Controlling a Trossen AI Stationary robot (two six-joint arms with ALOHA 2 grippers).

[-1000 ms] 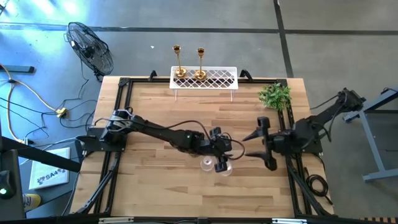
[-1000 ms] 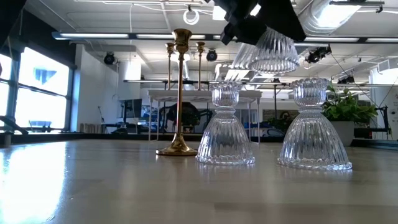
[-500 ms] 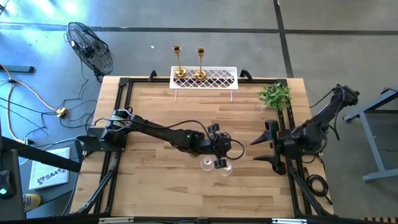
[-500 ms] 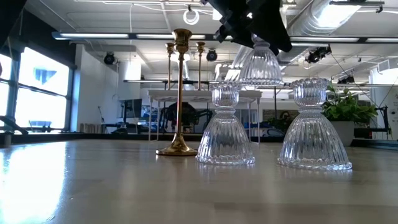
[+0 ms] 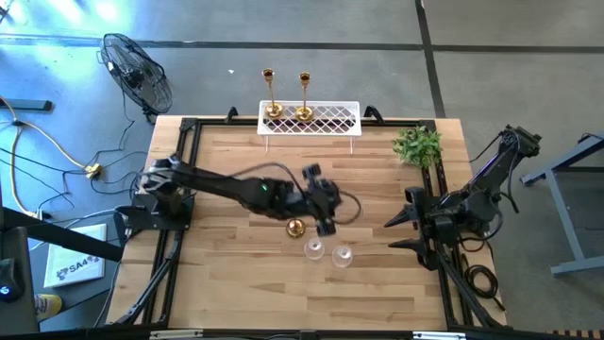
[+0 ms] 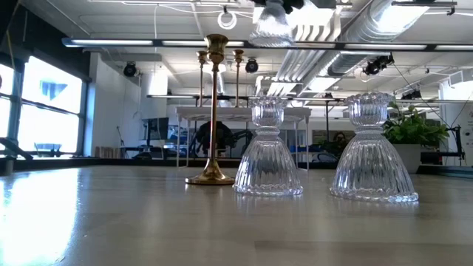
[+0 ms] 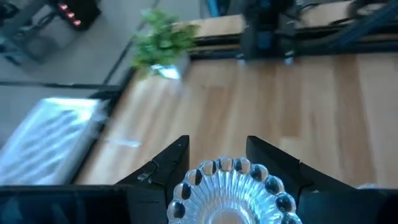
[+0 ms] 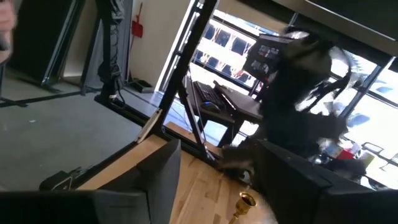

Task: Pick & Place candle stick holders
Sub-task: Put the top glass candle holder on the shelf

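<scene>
My left gripper (image 5: pixel 317 210) is shut on a clear glass candle stick holder (image 6: pixel 272 26) and holds it high above the table's middle. Two more glass holders (image 5: pixel 313 249) (image 5: pixel 342 255) stand on their flared bases near the table's front. One gold holder (image 5: pixel 295 228) stands on its round base beside them. Two gold holders (image 5: pixel 271 94) (image 5: pixel 304 94) stand on the white lattice rack (image 5: pixel 330 119) at the far edge. My right gripper (image 5: pixel 393 234) is open and empty near the table's right edge. My left gripper pinches the glass holder's upper part (image 7: pixel 233 186) between its two fingers (image 7: pixel 168 163), which stand on either side of the beaded glass. The holder hangs upright below the gripper with its flared base (image 6: pixel 272 31) down, lifted clear of the table.
A small green plant (image 5: pixel 418 144) stands at the far right corner. Black rails (image 5: pixel 185 151) run along the table's left and right sides. Bare wood lies between the rack and the standing holders.
My left gripper has risen with the glass holder and gone toward the table's far edge, away from the two standing glass holders. The holder stays upright. My right gripper has drawn back toward the table's right edge.
</scene>
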